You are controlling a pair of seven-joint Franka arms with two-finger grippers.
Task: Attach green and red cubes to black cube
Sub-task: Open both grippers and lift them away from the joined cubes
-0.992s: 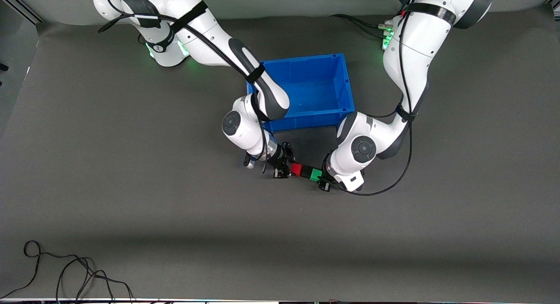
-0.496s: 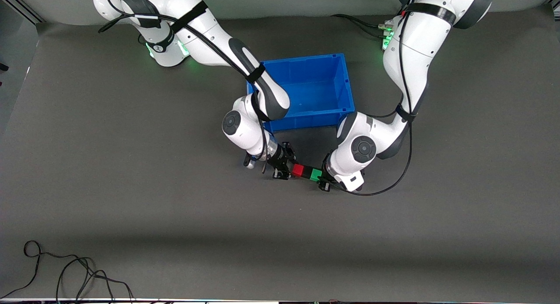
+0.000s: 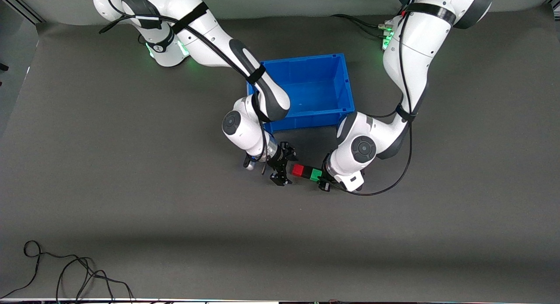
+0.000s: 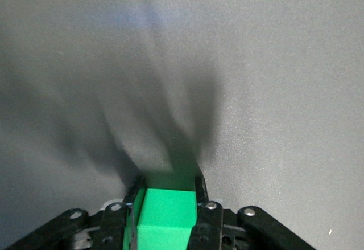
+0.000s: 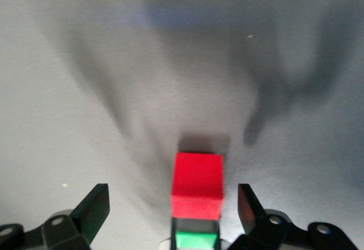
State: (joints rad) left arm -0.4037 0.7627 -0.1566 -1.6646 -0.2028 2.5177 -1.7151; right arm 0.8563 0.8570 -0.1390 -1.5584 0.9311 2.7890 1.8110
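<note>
Front view: 3 cubes form 1 row at the centre of the frame, just below the blue bin [image 3: 306, 87]. The red cube [image 3: 298, 170] sits at the row's end toward the right arm, the black cube [image 3: 306, 172] is in the middle, and the green cube [image 3: 316, 174] sits at the end toward the left arm. Each cube touches the next. The left gripper [image 3: 323, 178] sits at the green end of the row, its fingers on either side of the green cube. The right gripper [image 3: 282, 169] is just beside the red cube, its fingers spread wide and clear of it. A loose cable [image 3: 65, 269] lies at the lower left of the frame, on the grey table [image 3: 131, 207].

Left wrist view: the green cube [image 4: 165, 218] fills the lower centre of the frame. The left gripper [image 4: 166, 192] has its fingers [image 4: 201, 188] pressed against 2 opposing faces of the green cube, holding it. Grey table surface [image 4: 273, 79] fills the rest of the frame.

Right wrist view: the red cube [image 5: 197, 184] stands at lower centre, with the black cube [image 5: 194, 225] and the green cube [image 5: 195, 240] in line below it at the frame's bottom edge. The right gripper [image 5: 173, 204] has its fingers [image 5: 94, 207] wide apart, 1 on each side of the row, touching no cube.
</note>
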